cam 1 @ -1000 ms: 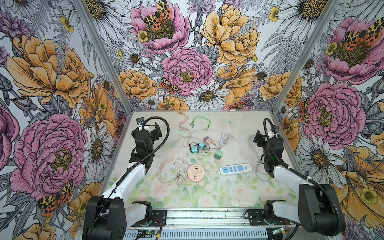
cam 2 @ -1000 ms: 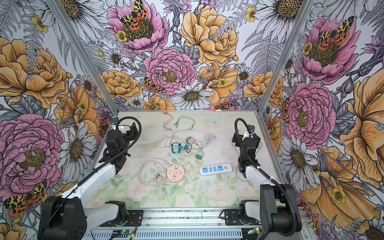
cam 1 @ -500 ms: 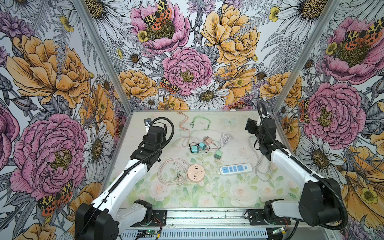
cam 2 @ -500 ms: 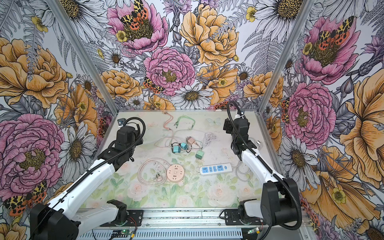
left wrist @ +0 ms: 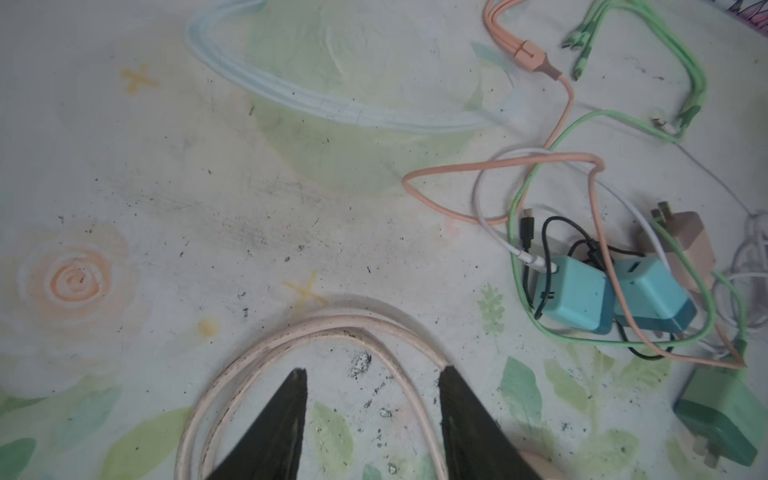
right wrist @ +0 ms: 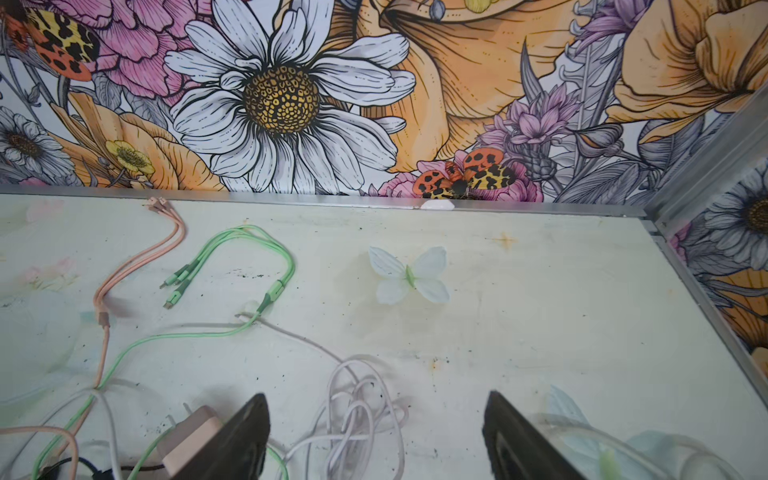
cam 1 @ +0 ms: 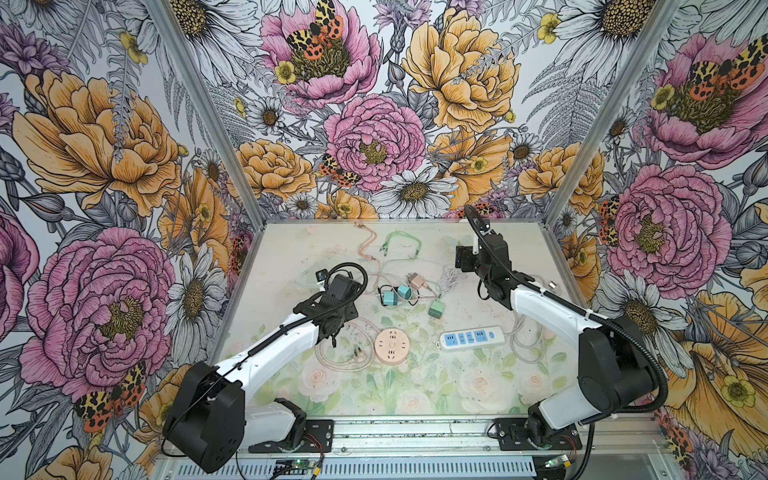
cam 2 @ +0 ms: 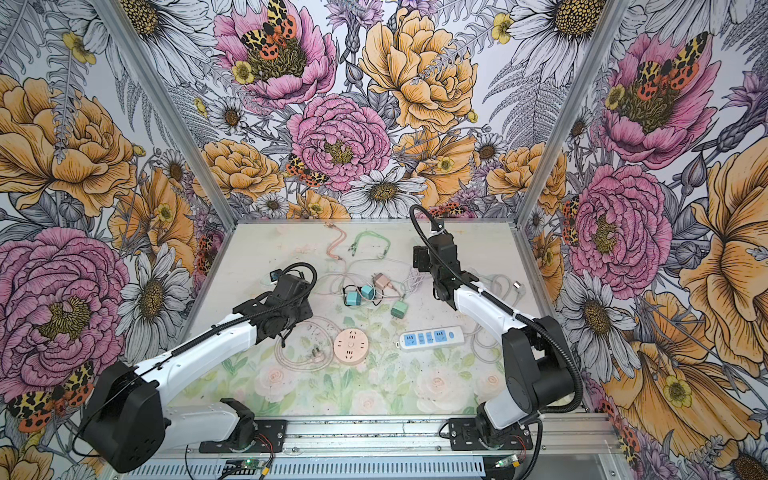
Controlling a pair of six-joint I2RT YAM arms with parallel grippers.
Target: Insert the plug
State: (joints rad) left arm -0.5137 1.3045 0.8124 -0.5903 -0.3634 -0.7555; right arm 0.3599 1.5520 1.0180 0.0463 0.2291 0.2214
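A small pink plug (cam 1: 356, 354) (cam 2: 316, 354) lies inside the loop of its pale pink cord (left wrist: 332, 324), just left of a round pink socket hub (cam 1: 390, 346) (cam 2: 351, 346). A white strip with blue sockets (cam 1: 471, 337) (cam 2: 432, 337) lies to the right of the hub. My left gripper (left wrist: 372, 372) hovers open over the far bend of the pink cord, and nothing sits between its fingers. My right gripper (right wrist: 376, 397) is open above a tangle of white cable (right wrist: 357, 415), holding nothing. The plug does not show in either wrist view.
Two teal adapters (cam 1: 390, 297) (left wrist: 575, 299), a pink adapter (cam 1: 417, 282) (right wrist: 195, 436) and a green adapter (cam 1: 437, 308) (left wrist: 715, 419) lie mid-table, tangled in thin cables. Pink (right wrist: 137, 257) and green (right wrist: 249, 249) multi-tip cables lie near the back wall.
Both arms have swung in from the table's sides. The left came right over the pink cord loop with its jaws narrowed. The right went back and left over the white tangle.
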